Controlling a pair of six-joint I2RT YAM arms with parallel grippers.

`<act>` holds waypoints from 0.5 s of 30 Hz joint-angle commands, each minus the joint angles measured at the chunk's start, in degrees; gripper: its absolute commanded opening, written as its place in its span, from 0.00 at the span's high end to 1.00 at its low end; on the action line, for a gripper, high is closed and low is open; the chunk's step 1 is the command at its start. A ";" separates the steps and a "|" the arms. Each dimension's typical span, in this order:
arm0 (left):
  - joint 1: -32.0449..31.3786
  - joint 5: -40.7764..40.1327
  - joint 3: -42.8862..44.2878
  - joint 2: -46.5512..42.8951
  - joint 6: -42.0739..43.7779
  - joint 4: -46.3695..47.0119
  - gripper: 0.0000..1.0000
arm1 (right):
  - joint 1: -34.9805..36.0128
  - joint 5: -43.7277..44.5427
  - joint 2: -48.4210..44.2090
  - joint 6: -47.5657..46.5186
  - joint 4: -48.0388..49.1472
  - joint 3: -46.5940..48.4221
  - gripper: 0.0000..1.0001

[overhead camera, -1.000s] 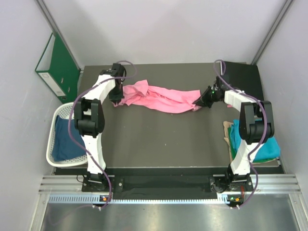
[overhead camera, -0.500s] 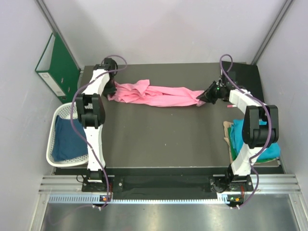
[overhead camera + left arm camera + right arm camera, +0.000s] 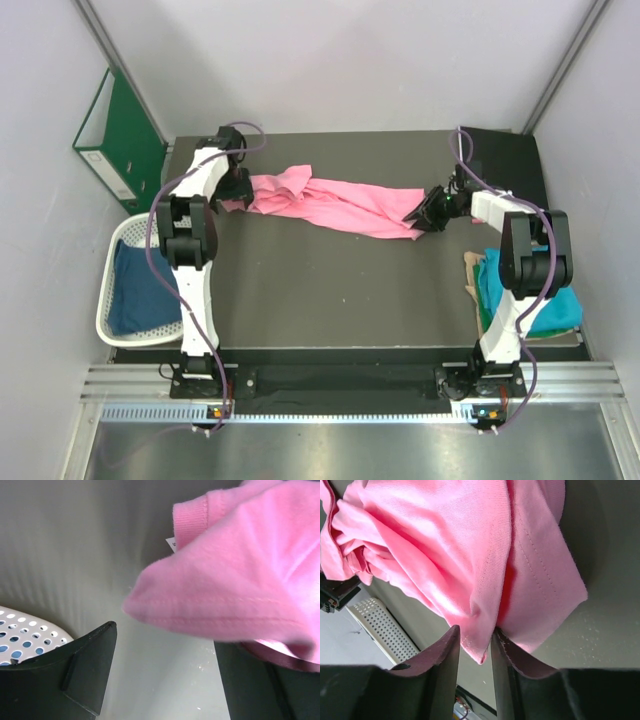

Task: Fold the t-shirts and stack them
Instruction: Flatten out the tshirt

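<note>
Just beyond the left hand (image 3: 165,637), the pink t-shirt (image 3: 240,580) is blurred, runs off the top and right picture edges, and covers that hand's right fingertip. At the right hand (image 3: 475,630), its corner fills the finger gap, hiding any pinch.

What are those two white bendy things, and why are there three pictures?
They are two robot arms, the left arm and the right arm, bolted to a dark table. One picture looks down from above; the other two come from a camera on each wrist. A bright pink cloth t-shirt lies crumpled between them. The left fingers stand wide open by its end. A fold sits between the right fingers; whether they pinch it, I cannot tell. A dark blue shirt lies in the white lattice basket, a teal shirt at the right edge.
</note>
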 commanded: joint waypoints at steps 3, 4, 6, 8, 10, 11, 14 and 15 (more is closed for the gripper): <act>-0.11 2.05 1.79 -4.54 0.30 0.24 0.18 | -0.31 -0.44 -0.91 -0.67 0.54 2.02 0.64; -0.11 2.14 1.79 -4.63 0.30 0.33 0.18 | -0.22 -0.09 -1.09 -0.59 0.80 2.11 0.66; -0.20 2.57 1.71 -4.63 0.38 0.50 0.18 | -0.05 0.44 -1.09 -0.50 1.24 2.55 0.73; -0.20 3.80 1.70 -4.72 0.38 0.68 0.18 | 0.04 1.66 -0.48 -0.50 0.54 3.08 0.89; -0.38 5.21 1.71 -4.98 0.56 1.03 0.18 | 0.04 2.11 0.14 -0.50 0.01 3.87 0.99; -0.46 5.39 1.79 -5.07 0.65 1.12 0.18 | 0.04 2.02 0.06 -0.50 -0.08 4.13 0.99; -0.73 5.74 1.88 -5.33 0.73 1.03 0.18 | 0.13 1.85 -0.65 -0.23 -0.95 5.45 0.99; -0.90 5.74 1.79 -5.42 0.73 1.12 0.18 | 0.13 1.32 -0.74 -0.23 -1.22 5.80 0.99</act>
